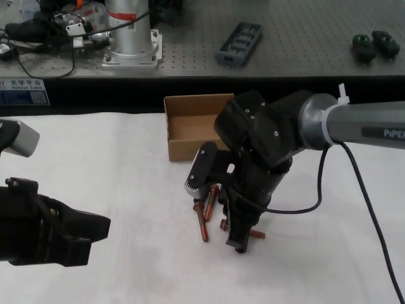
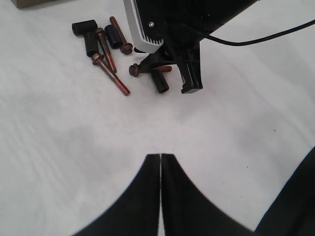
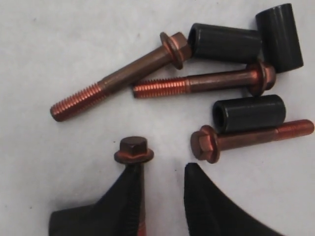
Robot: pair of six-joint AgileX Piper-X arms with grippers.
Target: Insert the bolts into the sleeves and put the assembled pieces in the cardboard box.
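The left claw (image 2: 160, 156) sat pressed shut, well short of the cardboard box (image 1: 190, 120). Just before the box, the right claw (image 3: 162, 167) hung parted over bolts (image 3: 123, 74) and sleeves (image 3: 226, 42), one bolt (image 3: 134, 150) lying against a finger.

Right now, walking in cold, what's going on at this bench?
The right arm's claw is down over a loose pile of copper-coloured bolts and black sleeves on the white cloth. It is open, with one bolt lying against a finger. The left claw hangs shut and empty over bare cloth nearby. The cardboard box sits just beyond the pile. No bolt looks sleeved yet.
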